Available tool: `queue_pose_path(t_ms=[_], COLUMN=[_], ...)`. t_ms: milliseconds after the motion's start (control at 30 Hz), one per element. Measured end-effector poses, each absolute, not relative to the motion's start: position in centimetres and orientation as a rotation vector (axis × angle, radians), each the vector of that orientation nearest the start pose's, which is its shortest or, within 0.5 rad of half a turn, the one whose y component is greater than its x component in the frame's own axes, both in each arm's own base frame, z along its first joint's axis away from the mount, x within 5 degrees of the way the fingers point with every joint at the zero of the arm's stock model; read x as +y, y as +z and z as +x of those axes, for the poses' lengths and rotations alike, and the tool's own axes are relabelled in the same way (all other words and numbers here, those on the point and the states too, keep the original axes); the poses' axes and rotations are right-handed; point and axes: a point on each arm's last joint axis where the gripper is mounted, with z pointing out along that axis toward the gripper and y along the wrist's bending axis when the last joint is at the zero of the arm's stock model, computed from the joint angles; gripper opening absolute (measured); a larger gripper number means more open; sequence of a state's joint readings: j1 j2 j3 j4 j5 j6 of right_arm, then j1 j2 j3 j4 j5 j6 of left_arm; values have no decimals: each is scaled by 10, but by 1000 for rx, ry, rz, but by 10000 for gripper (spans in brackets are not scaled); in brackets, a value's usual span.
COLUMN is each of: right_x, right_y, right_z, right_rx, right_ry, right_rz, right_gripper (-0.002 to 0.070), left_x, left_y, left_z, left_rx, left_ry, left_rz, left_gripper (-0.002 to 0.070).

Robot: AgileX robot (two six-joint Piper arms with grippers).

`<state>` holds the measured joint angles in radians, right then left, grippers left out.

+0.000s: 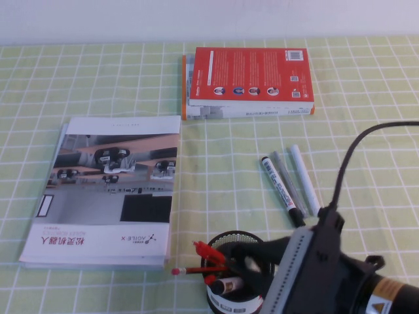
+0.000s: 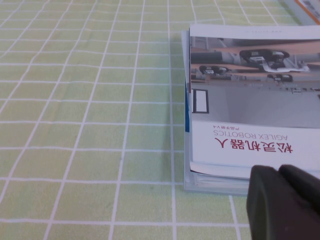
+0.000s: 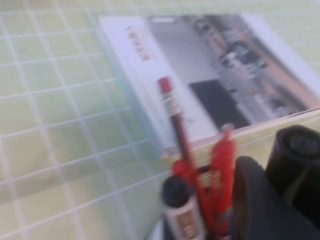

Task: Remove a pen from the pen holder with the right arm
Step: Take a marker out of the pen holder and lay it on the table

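Note:
The black mesh pen holder stands at the table's near edge, with red pens and a black-capped white marker leaning out of it. My right gripper reaches into the holder from the right. In the right wrist view the right gripper is shut on a black-capped pen, beside the red pens and the marker. My left gripper is shut, held back short of the magazine. It does not show in the high view.
Three pens lie side by side on the green checked cloth, right of centre. A magazine lies at the left. A stack with a red book on top sits at the back. My right arm's cable arches above the pens.

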<state>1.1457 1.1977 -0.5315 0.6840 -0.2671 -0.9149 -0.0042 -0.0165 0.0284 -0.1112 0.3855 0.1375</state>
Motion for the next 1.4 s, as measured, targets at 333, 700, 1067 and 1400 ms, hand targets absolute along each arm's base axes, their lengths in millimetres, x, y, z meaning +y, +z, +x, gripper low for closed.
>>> queue_pose_path(t_ms=[333,700,1067,1400], right_x=[202,210,179,139], right_y=[288,338,369,376], right_z=[123,132,182,226], right_rx=[1488,1410,1476,1634], right_ry=[331,326,293,374], right_rz=[-991,-862,-708,-545], right_gripper=[99,99,99,99], left_x=[-4,-4,-4,-4], left_y=[170,170,170,170], left_z=[52,52,52,52], left_rx=[1877,1877,1877,1877], left_ry=[-18,-18,-18,-18], left_rz=[65,65,65,65], left_gripper=[-5,-5,-5,-5])
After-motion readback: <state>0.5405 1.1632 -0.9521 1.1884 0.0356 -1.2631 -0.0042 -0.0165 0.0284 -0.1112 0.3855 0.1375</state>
